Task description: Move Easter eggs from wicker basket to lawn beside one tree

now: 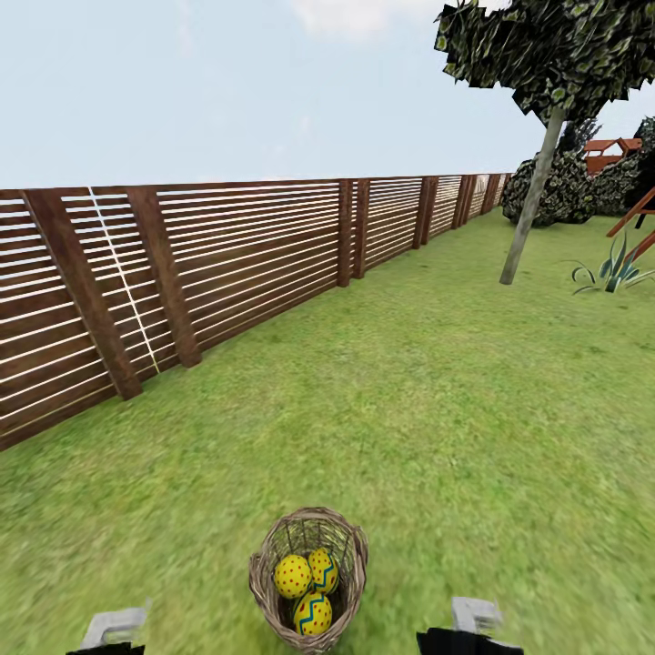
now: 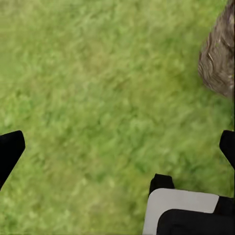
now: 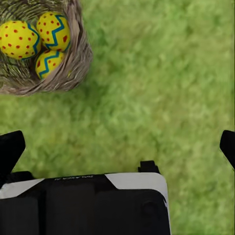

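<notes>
The wicker basket (image 1: 266, 582) stands on the lawn (image 1: 409, 409) just ahead of me, between my two arms. Three yellow Easter eggs (image 1: 293, 575) with red dots and teal zigzags lie inside it, and they appear as a close cluster of eggs (image 3: 18, 39) in the right wrist view. My left gripper (image 2: 119, 147) hangs open over bare grass, with the basket's wall (image 2: 219, 58) off to one side. My right gripper (image 3: 119, 147) is also open over grass, apart from the basket (image 3: 78, 54). A tree (image 1: 532, 205) with a slim pale trunk rises far ahead on the right.
A brown slatted fence (image 1: 227, 264) runs along the left side into the distance. Round dark bushes (image 1: 564, 186), a spiky plant (image 1: 611, 271) and red wooden beams (image 1: 641, 218) sit beyond the tree. My own body (image 3: 88, 205) shows below the right gripper.
</notes>
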You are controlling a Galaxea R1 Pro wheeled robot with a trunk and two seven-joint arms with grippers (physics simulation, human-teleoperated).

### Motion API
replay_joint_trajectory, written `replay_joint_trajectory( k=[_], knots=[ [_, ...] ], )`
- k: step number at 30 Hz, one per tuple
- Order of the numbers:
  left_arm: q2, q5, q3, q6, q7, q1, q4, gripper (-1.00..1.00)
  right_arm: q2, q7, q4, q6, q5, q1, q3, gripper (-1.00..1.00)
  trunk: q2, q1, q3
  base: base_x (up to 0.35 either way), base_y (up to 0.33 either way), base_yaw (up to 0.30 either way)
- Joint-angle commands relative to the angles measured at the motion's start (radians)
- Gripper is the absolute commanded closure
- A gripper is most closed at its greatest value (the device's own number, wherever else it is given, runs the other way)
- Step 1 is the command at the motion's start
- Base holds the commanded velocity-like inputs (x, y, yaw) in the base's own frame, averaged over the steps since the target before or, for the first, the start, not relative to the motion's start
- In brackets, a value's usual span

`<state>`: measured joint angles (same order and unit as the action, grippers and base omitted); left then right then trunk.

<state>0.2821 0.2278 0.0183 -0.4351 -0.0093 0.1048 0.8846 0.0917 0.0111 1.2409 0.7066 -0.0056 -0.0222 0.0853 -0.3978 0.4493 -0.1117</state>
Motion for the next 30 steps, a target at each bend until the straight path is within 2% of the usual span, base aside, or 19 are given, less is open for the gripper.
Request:
replay_joint_trajectory(
  k=[1,3,4,6,8,12,14,16,17,19,20,23,27,30],
  knots=[
    [0.000,0.007,0.002,-0.095,0.000,0.001,0.091,-1.00,0.002,0.001,0.028,0.031,-0.001,-0.016,-0.012,-1.00,-0.002,0.001,-0.002,0.000,0.000,0.000],
    [0.000,0.008,0.003,-0.181,0.002,0.002,0.162,-1.00,0.002,0.001,0.045,0.053,-0.001,-0.034,-0.022,-1.00,-0.002,0.001,-0.002,0.000,0.000,0.000],
    [-0.001,0.009,0.003,-0.257,0.004,0.006,0.222,-1.00,0.002,0.001,0.057,0.073,-0.001,-0.056,-0.030,-1.00,-0.002,0.001,-0.002,0.000,0.000,0.000],
    [-0.002,0.009,0.005,-0.343,0.006,0.017,0.297,-1.00,0.002,0.001,0.067,0.104,-0.001,-0.100,-0.036,-1.00,-0.002,0.001,-0.002,0.000,0.000,0.000],
    [-0.006,0.009,0.005,-0.399,0.009,0.026,0.346,-1.00,0.002,0.001,0.070,0.144,-0.001,-0.155,-0.039,-1.00,-0.002,0.001,-0.002,0.000,0.000,0.000],
    [-0.008,0.009,0.006,-0.440,0.012,0.041,0.382,-1.00,0.005,0.001,0.068,0.191,-0.001,-0.236,-0.041,-1.00,-0.002,0.001,-0.002,0.000,0.000,0.000],
    [-0.005,0.007,0.020,-0.456,0.013,0.072,0.390,-1.00,0.014,0.002,0.062,0.204,-0.001,-0.283,-0.041,-1.00,-0.002,0.001,-0.002,0.000,0.000,0.000],
    [-0.003,0.006,0.065,-0.503,0.015,0.121,0.396,-1.00,0.022,0.003,0.050,0.220,0.000,-0.327,-0.042,-1.00,-0.002,0.001,-0.002,0.000,0.000,0.000],
    [-0.001,0.004,0.102,-0.554,0.016,0.163,0.399,-1.00,0.026,0.004,0.039,0.247,0.000,-0.357,-0.043,-1.00,-0.002,0.001,-0.002,0.000,0.000,0.000],
    [0.000,0.002,0.133,-0.591,0.018,0.214,0.402,-1.00,0.032,0.006,0.025,0.281,0.001,-0.389,-0.043,-1.00,-0.002,0.001,-0.002,0.000,0.000,0.000],
    [0.001,-0.001,0.152,-0.612,0.018,0.267,0.402,-1.00,0.036,0.007,0.007,0.307,0.001,-0.420,-0.043,-1.00,-0.002,0.001,-0.002,0.000,0.000,0.000],
    [-0.002,-0.004,0.173,-0.612,0.019,0.345,0.399,-1.00,0.042,0.010,-0.040,0.334,0.001,-0.467,-0.044,-1.00,-0.002,0.001,-0.002,0.000,0.000,0.000],
    [-0.007,-0.005,0.182,-0.612,0.020,0.381,0.395,-1.00,0.050,0.011,-0.122,0.341,0.000,-0.504,-0.047,-1.00,-0.002,0.001,-0.002,0.000,0.000,0.000],
    [-0.008,-0.002,0.184,-0.612,0.018,0.385,0.394,-1.00,0.057,0.011,-0.169,0.341,0.000,-0.522,-0.053,-1.00,-0.002,0.001,-0.002,0.000,0.000,0.000]
  ],
)
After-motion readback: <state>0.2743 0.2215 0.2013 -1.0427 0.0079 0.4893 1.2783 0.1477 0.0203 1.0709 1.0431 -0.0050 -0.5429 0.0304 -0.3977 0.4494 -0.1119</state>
